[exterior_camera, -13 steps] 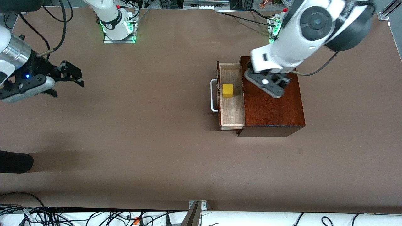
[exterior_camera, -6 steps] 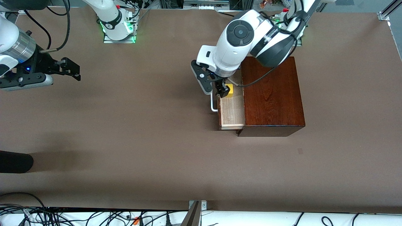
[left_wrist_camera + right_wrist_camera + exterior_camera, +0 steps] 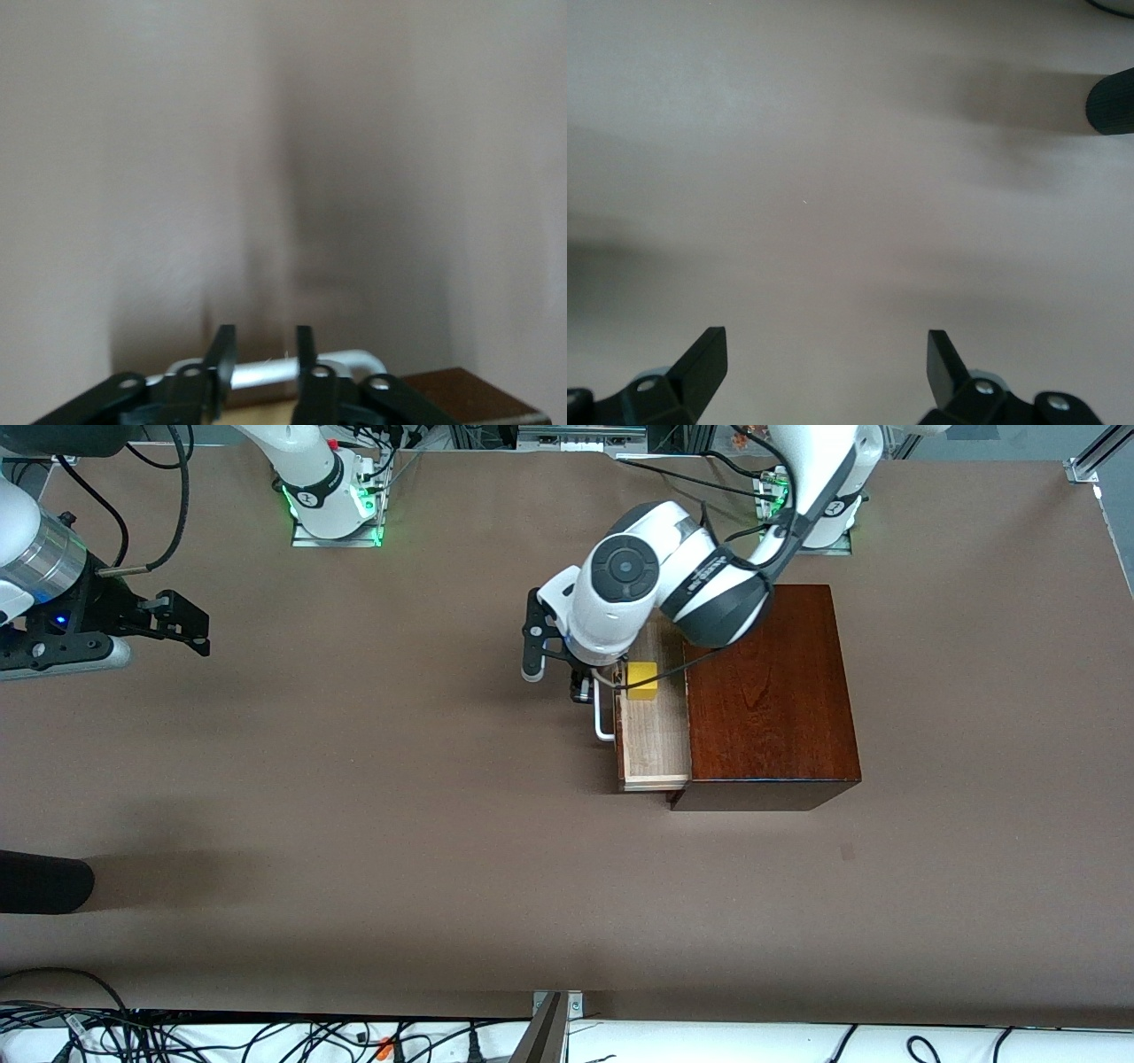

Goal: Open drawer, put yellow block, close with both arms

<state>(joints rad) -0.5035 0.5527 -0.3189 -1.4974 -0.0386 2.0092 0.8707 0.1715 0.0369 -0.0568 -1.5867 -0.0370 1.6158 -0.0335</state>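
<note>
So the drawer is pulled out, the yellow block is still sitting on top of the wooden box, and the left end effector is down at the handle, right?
Not quite. The yellow block lies inside the open drawer, not on the box, as the front view shows. The left end effector is at the handle.

Drawer (image 3: 656,735) pulled out of the wooden box (image 3: 771,691) toward the right arm's end of the table (image 3: 354,824); yellow block (image 3: 642,679) lies in it. Left gripper (image 3: 580,686) sits at the handle (image 3: 603,722), fingers side by side along the bar. Right gripper (image 3: 190,633) hangs over the table, well apart.
</note>
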